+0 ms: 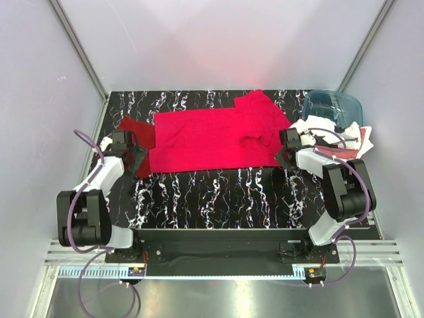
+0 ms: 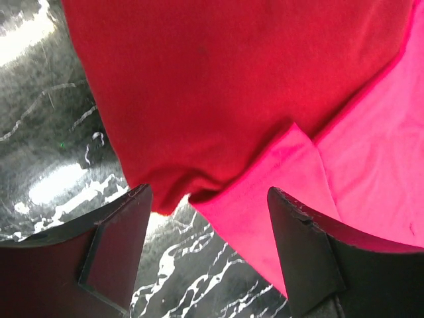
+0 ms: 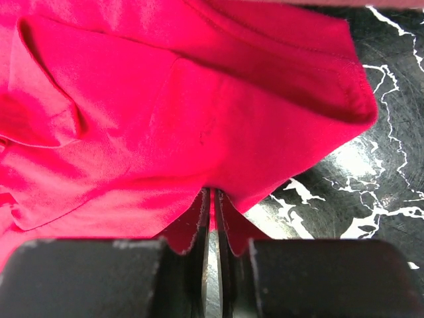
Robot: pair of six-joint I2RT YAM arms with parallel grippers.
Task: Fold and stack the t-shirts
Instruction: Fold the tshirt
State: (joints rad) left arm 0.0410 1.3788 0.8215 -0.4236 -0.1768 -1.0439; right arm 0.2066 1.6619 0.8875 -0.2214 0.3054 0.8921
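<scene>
Since the fold needs both ends of the crimson t-shirt (image 1: 212, 139) lifted together, I've got one hand at each end of it. Shirt's partly folded lengthwise on the table (image 1: 218, 199), starting just beside the blue tub (image 1: 331, 106) and running away from it toward my left. R gripper (image 3: 211, 199) is at the tub-side end: jaws pressed together w/ a thin bit of the crimson edge pinched between, so that end's grabbed. Cloth bunches just ahead of the fingers, a hemmed edge folding over to one side. L gripper (image 2: 207, 192) is at the end well away from the tub, jaws wide apart, nothing clamped. It straddles the spot where the crimson hem corner meets a darker red shirt (image 1: 136, 132); both cloths reach the gap at the fingertips, neither gripped. Risk, imo: closing here could catch both layers, so I'd want only the crimson corner. The other shirts (image 1: 361, 138), white and salmon, sit heaped right against the tub on its near side. Nothing's fully folded or stacked yet afaict.
</scene>
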